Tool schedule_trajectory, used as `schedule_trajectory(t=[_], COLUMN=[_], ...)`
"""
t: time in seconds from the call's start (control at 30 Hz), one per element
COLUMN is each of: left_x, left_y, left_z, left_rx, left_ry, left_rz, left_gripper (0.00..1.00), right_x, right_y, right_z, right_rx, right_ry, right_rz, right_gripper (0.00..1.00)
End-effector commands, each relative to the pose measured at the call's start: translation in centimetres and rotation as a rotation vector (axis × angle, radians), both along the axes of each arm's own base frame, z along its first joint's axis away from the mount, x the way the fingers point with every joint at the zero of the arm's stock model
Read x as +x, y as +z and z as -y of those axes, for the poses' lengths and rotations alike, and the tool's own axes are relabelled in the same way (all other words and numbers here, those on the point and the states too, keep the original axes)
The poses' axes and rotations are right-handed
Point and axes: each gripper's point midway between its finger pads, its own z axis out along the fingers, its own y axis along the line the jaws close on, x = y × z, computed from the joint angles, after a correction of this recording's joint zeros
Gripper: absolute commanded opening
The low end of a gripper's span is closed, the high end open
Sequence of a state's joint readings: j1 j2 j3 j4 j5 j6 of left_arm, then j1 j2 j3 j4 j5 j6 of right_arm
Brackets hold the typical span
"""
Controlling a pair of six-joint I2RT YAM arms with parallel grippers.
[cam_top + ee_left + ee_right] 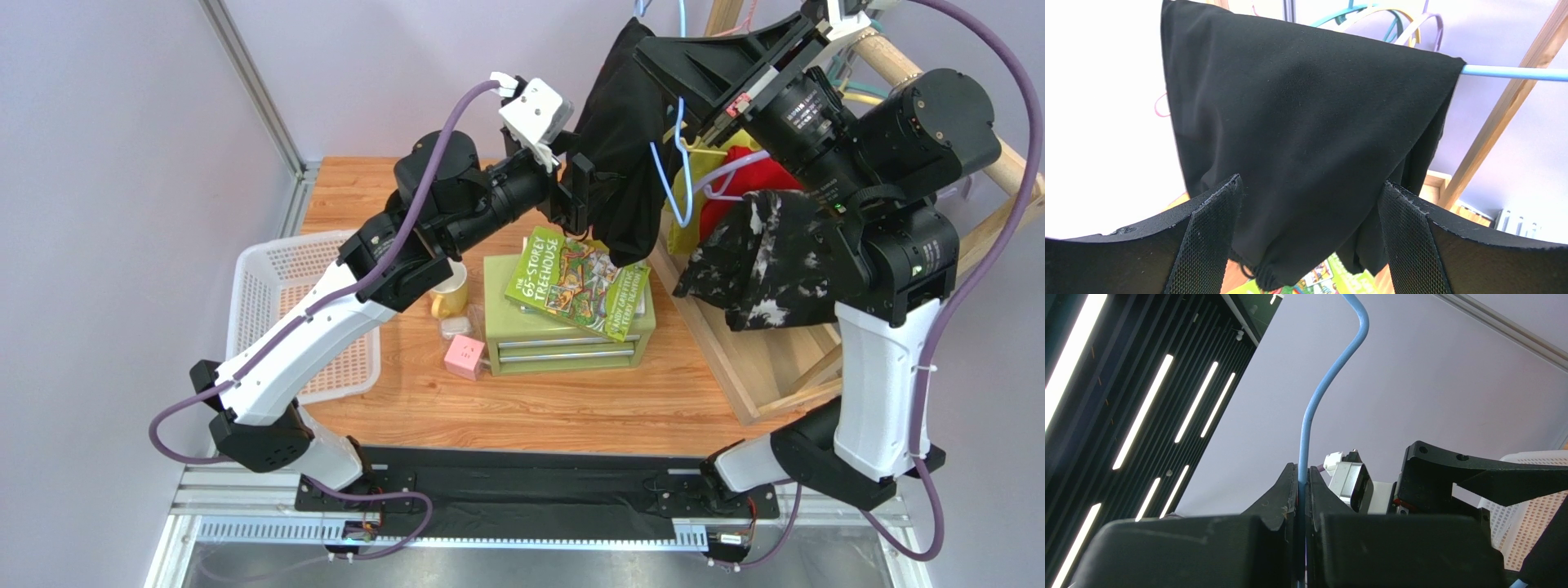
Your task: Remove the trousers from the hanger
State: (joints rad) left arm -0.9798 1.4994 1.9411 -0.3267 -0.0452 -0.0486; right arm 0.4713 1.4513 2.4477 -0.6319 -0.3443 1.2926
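From above, black trousers [620, 147] drape over a blue hanger [664, 165], hiding the left gripper [574, 196] tips; a green toolbox [567, 333] with a book [574, 282] sits below them. The left wrist view shows spread fingers [1209, 236] flanking the trousers [1303, 141], contact unclear. In the right wrist view, the right gripper [1303, 484] pinches the hanger's wire [1318, 398], its lower part cut off.
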Motion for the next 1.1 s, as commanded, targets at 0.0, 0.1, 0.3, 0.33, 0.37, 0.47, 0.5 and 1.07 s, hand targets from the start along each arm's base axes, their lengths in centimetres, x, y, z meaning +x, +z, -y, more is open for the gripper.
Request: schedule_trajectory(t=[0.0, 0.1, 0.3, 0.33, 0.37, 0.47, 0.5, 1.07], left_x=[-0.5, -0.6, 0.5, 0.6, 0.6, 1.4, 1.6, 0.3], left_y=[3.1, 3.0, 3.5, 4.3, 4.5, 4.6, 4.6, 6.2], left_z=[0.4, 1.0, 0.8, 0.6, 0.7, 1.6, 1.5, 4.2], left_rx=[-0.096, -0.087, -0.092, -0.105, -0.106, -0.090, -0.080, -0.118], left_ry=[-0.009, -0.005, 0.064, 0.074, 0.074, 0.082, 0.094, -0.030], left_rz=[0.024, 0.028, 0.034, 0.043, 0.047, 0.059, 0.062, 0.101], left_gripper=[0.86, 0.88, 0.88, 0.88, 0.87, 0.75, 0.69, 0.56], right_x=[-5.0, -5.5, -6.3, -6.7, -6.5, -7.2, -7.2, -8.4], right_y=[5.5, 5.7, 5.5, 5.5, 5.2, 5.1, 5.1, 4.8], right_z=[2.6, 2.9, 3.4, 3.6, 3.5, 3.7, 3.8, 4.4], right_rx=[0.116, 0.123, 0.117, 0.121, 0.119, 0.120, 0.119, 0.126], right_ry=[-0.013, -0.014, -0.018, -0.018, -0.014, -0.009, -0.015, -0.008], right_rz=[0.243, 0.247, 0.238, 0.241, 0.234, 0.237, 0.236, 0.229], right_gripper=[0.00, 0.00, 0.00, 0.00, 0.00, 0.00, 0.00, 0.00])
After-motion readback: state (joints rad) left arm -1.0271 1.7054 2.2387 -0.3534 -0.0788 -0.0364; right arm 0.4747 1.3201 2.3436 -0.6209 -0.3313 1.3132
